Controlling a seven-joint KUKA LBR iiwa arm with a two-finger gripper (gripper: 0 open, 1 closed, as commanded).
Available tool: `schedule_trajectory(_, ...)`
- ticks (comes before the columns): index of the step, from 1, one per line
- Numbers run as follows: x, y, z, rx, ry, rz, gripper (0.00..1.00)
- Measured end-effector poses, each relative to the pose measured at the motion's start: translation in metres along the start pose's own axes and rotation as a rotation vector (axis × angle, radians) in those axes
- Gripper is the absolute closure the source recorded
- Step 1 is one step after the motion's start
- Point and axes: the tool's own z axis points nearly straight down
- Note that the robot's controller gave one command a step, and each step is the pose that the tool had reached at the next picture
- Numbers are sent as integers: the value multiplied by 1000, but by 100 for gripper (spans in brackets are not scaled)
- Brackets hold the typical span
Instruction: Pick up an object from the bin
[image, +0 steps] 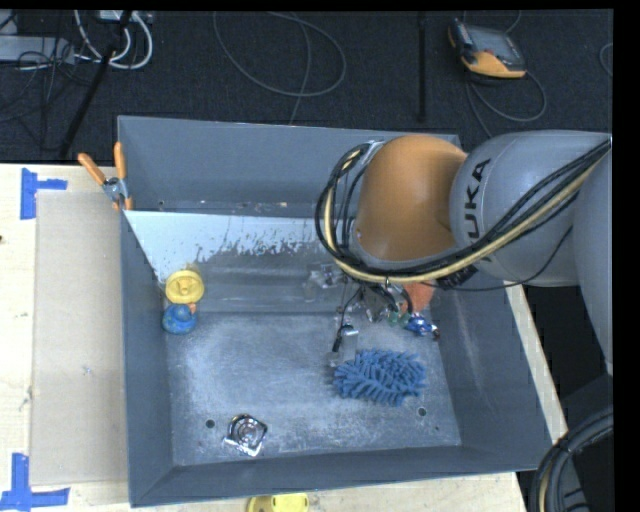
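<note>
The hand (347, 325) hangs at the 11 o'clock edge of the blue bristly pad (380, 376), lying toward 4 o'clock in the bin (265, 385); spread or pressed together, I cannot tell. Descending so off-centre, it may nip only soft bristles, which would slip free on lifting.

Cannot make out the gripper (346, 332) beneath the orange cover (405, 200); cannot identify the small silvery thing (245, 433) near left, perhaps crumpled foil.
</note>
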Motion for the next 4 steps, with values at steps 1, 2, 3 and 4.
schedule_trajectory(1, 46, -33, 16, -1, 6, 68, 0)
schedule_trajectory(2, 26, -53, 52, -1, 4, 82, 100)
schedule_trajectory(3, 26, -53, 52, -1, 4, 83, 100)
schedule_trajectory(4, 37, -17, -129, 0, -5, 82, 100)
